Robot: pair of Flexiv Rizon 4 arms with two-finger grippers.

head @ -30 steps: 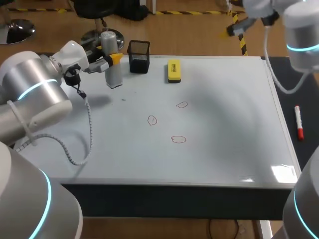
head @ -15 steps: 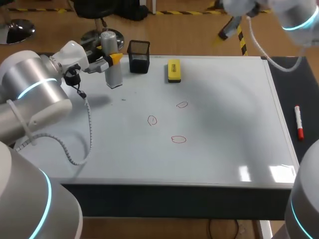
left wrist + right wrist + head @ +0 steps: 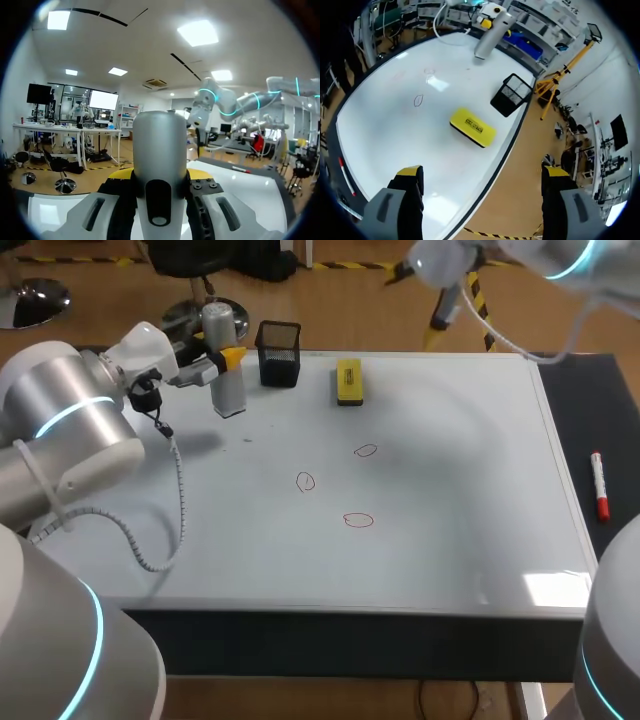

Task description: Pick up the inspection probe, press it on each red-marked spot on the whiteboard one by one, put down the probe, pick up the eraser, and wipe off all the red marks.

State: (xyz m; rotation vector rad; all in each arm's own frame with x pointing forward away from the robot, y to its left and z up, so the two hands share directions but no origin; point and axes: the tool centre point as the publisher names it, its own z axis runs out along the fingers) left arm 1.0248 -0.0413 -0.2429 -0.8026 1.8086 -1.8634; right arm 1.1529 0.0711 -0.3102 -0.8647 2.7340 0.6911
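Observation:
The inspection probe, a grey cylinder, is held upright above the whiteboard's far left. My left gripper is shut on its upper part; in the left wrist view the probe fills the gap between the yellow tips of my left gripper. The yellow eraser lies near the far edge, and three red marks sit mid-board. My right gripper hangs open above the far edge. From the right wrist, the eraser lies ahead of my right gripper.
A black mesh pen holder stands between the probe and the eraser, also seen as the pen holder just beyond the eraser. A red marker lies on the dark table right of the whiteboard.
My right arm has swung left along the far edge, toward the eraser's side. The left arm and the probe have not moved.

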